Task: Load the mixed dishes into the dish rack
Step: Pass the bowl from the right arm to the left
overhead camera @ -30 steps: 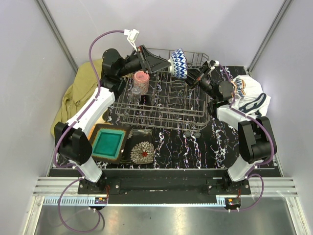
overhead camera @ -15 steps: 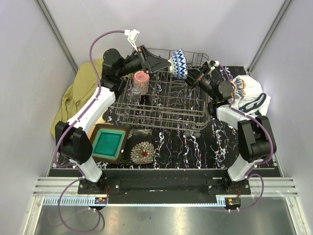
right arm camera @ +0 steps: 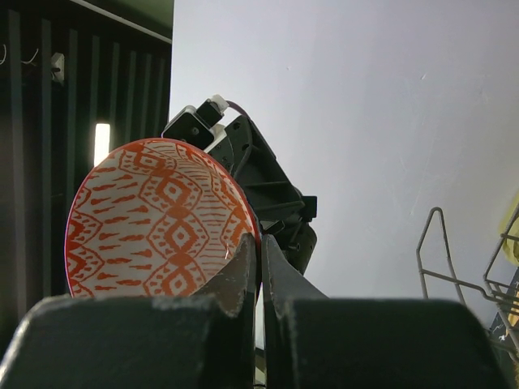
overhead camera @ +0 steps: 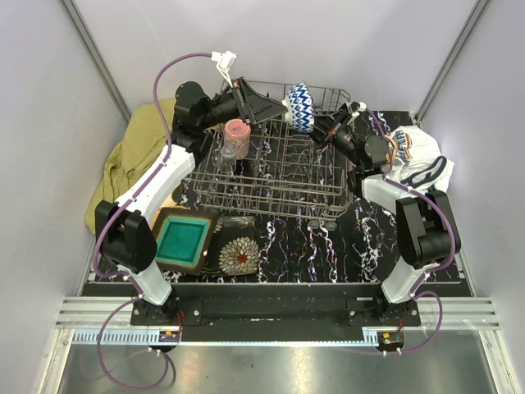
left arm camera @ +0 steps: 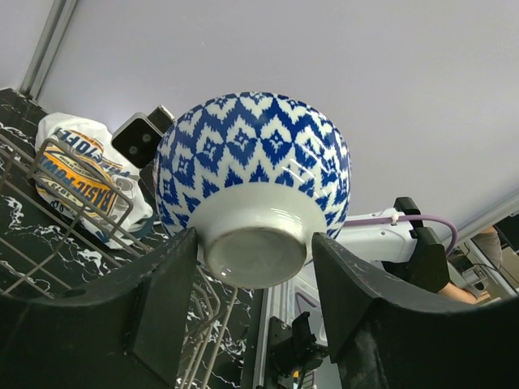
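Observation:
A bowl [overhead camera: 300, 107], blue-and-white outside [left arm camera: 251, 170] and orange-patterned inside [right arm camera: 154, 219], hangs on its side over the far edge of the grey wire dish rack [overhead camera: 279, 176]. My right gripper [overhead camera: 321, 130] [right arm camera: 259, 243] is shut on the bowl's rim. From the other side, my left gripper [overhead camera: 283, 105] [left arm camera: 255, 243] stands open around the bowl's white foot, with a gap showing at its right finger [left arm camera: 357, 292]. A pink cup [overhead camera: 237, 131] sits in the rack's left part. A teal square plate [overhead camera: 180, 238] and a dark floral plate [overhead camera: 239, 254] lie on the table in front of the rack.
An olive-yellow cloth [overhead camera: 131, 156] is bunched at the left of the rack, and a white printed cloth [overhead camera: 418, 160] lies at its right. The rack's upright tines [left arm camera: 81, 178] stand just below the bowl. The cell's walls close in behind.
My left gripper's jaws have widened off the bowl's foot. The bowl and the right gripper have hardly moved.

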Motion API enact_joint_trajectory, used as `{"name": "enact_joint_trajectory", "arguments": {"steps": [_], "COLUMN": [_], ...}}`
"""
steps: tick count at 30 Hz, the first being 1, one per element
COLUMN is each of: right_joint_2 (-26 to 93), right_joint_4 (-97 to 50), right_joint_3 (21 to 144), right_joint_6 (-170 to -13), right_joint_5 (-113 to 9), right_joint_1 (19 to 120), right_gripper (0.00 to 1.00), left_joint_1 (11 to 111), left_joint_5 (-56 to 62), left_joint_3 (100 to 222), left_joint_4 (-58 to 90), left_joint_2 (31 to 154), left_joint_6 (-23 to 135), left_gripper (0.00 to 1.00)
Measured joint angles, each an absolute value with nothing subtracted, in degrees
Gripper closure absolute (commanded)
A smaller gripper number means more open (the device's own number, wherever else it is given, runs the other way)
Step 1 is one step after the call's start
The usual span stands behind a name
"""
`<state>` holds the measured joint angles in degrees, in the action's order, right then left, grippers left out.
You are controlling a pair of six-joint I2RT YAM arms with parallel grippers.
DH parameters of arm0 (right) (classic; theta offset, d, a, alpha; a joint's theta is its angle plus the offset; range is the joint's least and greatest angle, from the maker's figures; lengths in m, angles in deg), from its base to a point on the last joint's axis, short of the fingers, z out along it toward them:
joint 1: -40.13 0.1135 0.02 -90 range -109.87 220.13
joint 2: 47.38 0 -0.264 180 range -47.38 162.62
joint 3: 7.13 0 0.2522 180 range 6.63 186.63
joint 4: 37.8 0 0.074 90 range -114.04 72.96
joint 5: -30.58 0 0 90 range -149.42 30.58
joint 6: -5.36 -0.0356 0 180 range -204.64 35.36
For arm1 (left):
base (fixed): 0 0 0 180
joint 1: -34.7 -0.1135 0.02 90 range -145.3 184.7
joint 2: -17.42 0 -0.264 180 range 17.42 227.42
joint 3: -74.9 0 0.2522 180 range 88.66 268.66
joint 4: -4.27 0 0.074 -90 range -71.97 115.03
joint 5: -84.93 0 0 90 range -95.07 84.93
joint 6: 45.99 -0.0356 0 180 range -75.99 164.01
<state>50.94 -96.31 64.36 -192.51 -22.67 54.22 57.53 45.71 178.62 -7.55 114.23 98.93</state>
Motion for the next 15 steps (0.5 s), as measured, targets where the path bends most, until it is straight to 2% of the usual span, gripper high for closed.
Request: {"name": "enact_joint_trajectory", "arguments": {"steps": [9,15], "right_joint_2": [50.9,50.9], "right_joint_4": [-96.9,-97.0], "right_joint_3": [64.4,64.4], "right_joint_6": [-192.6,-192.6], "right_joint_5": [-22.7,-22.8], "right_joint_1": [54.2,54.2], "right_gripper": [1.0,1.0], "left_joint_1": [57.6,57.6], "left_joint_5": [46.3,46.4], "left_joint_3": [178.6,178.6], "left_joint_4": [-7.5,-7.6], "left_joint_2": [114.2,114.3], "left_joint_6": [99.0,99.3], "left_gripper": [0.4,0.5]}}
